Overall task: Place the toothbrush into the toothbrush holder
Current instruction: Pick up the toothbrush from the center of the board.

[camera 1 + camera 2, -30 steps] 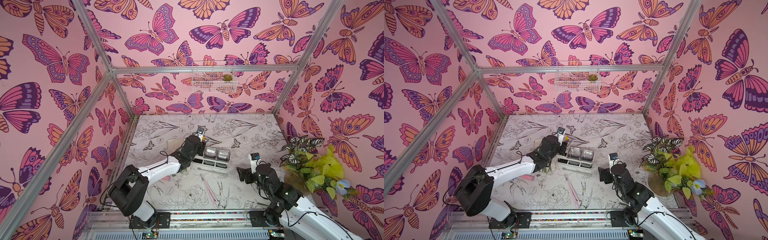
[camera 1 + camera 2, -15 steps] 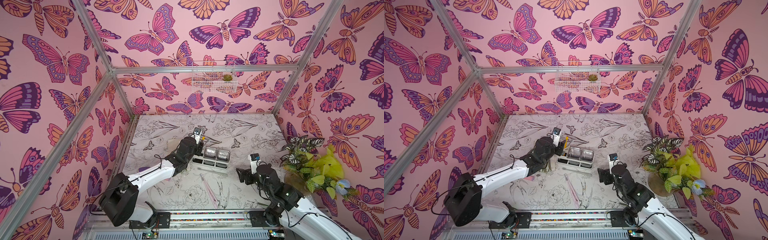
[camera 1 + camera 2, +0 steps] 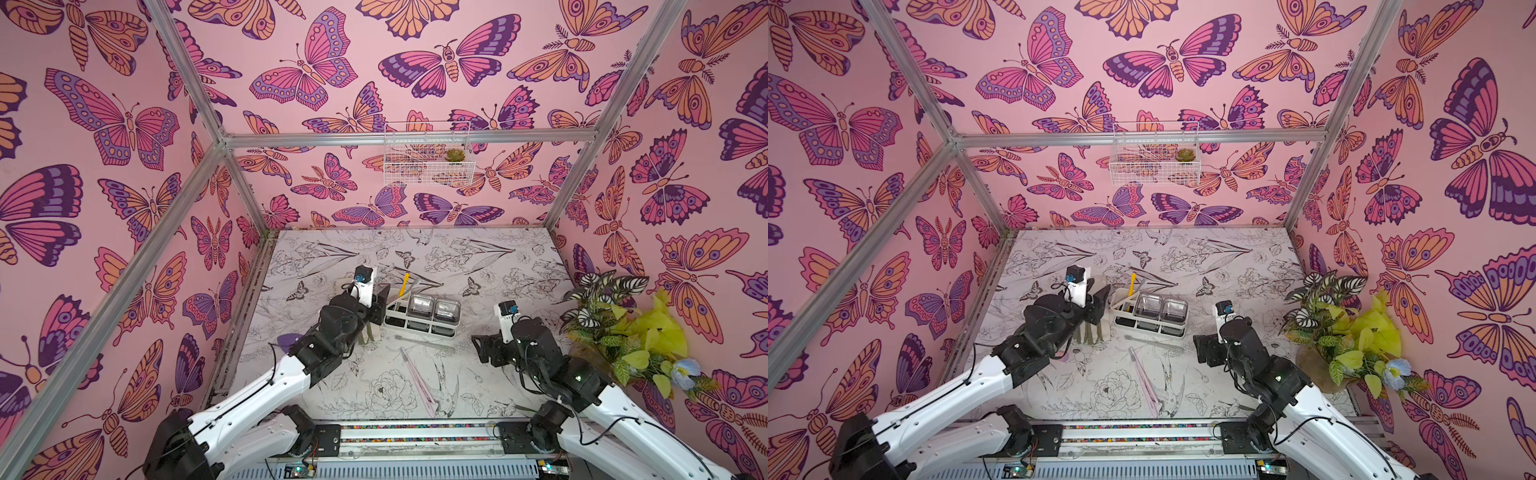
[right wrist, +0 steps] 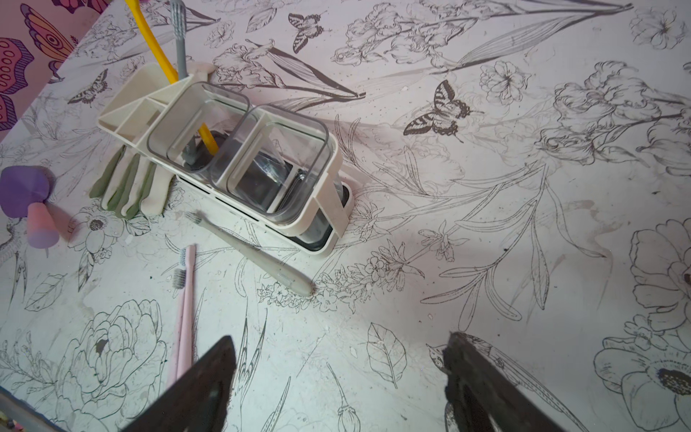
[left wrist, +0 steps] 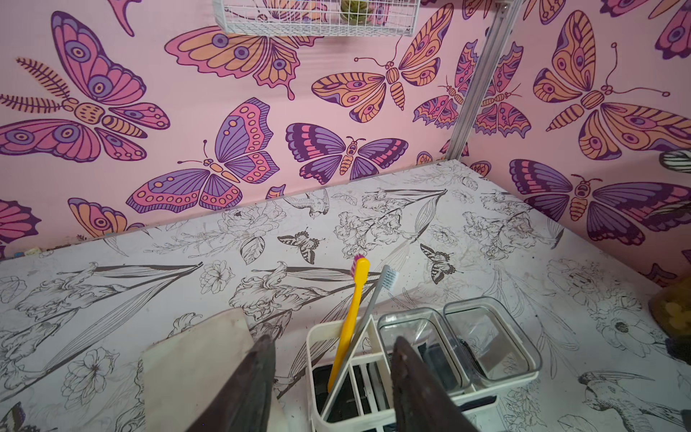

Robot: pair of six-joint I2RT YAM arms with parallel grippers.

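Observation:
The white toothbrush holder (image 3: 419, 328) (image 3: 1148, 328) stands mid-table with two clear cups. A yellow toothbrush (image 5: 349, 318) (image 4: 149, 41) and a grey toothbrush (image 5: 374, 299) stand leaning in its slotted compartment (image 5: 359, 377). Another grey toothbrush (image 4: 254, 254) lies flat in front of the holder. Two pink toothbrushes (image 4: 185, 310) lie nearer the front. My left gripper (image 5: 334, 340) (image 3: 380, 305) is open at the holder's left end, holding nothing. Over bare table to the right, my right gripper (image 4: 338, 338) (image 3: 484, 349) stands wide open and empty.
A beige and green glove (image 4: 127, 187) lies against the holder's left side. A purple and pink trowel sits further left. A potted plant (image 3: 615, 332) fills the right edge. A white wire basket (image 3: 428, 160) hangs on the back wall.
My left gripper has drawn back leftward from over the holder, and the yellow toothbrush now shows standing free in it. The right arm has not moved.

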